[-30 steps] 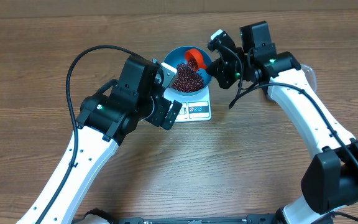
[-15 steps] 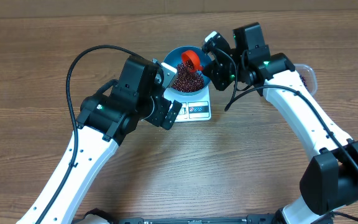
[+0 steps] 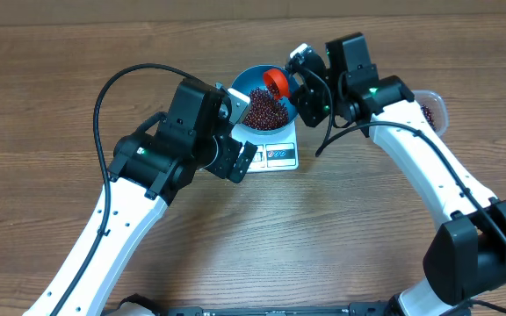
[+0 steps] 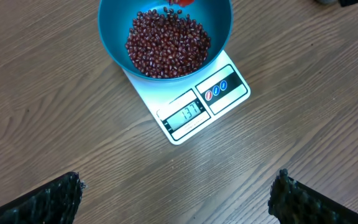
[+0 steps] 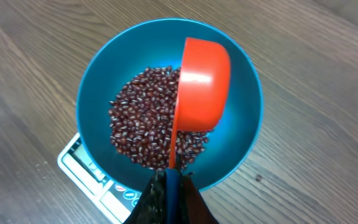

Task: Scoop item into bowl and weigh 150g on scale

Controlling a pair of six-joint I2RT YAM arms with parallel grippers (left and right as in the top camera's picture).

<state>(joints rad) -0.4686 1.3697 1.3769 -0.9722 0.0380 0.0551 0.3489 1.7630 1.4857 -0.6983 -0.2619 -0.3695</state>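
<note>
Right gripper: fingers closed on the thin handle of an orange-red scoop. The handle runs straight out from between the fingertips. The scoop's cup hangs over the far half of the blue bowl, inside the rim line and above the beans. The cup's smooth rounded side faces the wrist camera, so it cannot be told whether it holds any beans.

Beans: a loose dark red-brown heap covering the bowl's floor, with bare blue wall all round. In the right wrist view the heap lies just ahead of the closed fingertips and partly under the scoop.

Bowl: sits on the white scale, over the end away from the display. The display shows three digits that look like 131, and three small round markings are printed beside it.

Left gripper: jaws spread wide and holding nothing. Both dark fingertips show at the bottom corners of the left wrist view, with bare wooden table between them. The scale and bowl lie ahead of the fingers, apart from them, roughly centred on the gap.

Overhead: the left arm comes in from the lower left and the right arm from the right, with the bowl and scale between the two grippers. A clear tub with some beans in it sits behind the right arm, partly hidden.
</note>
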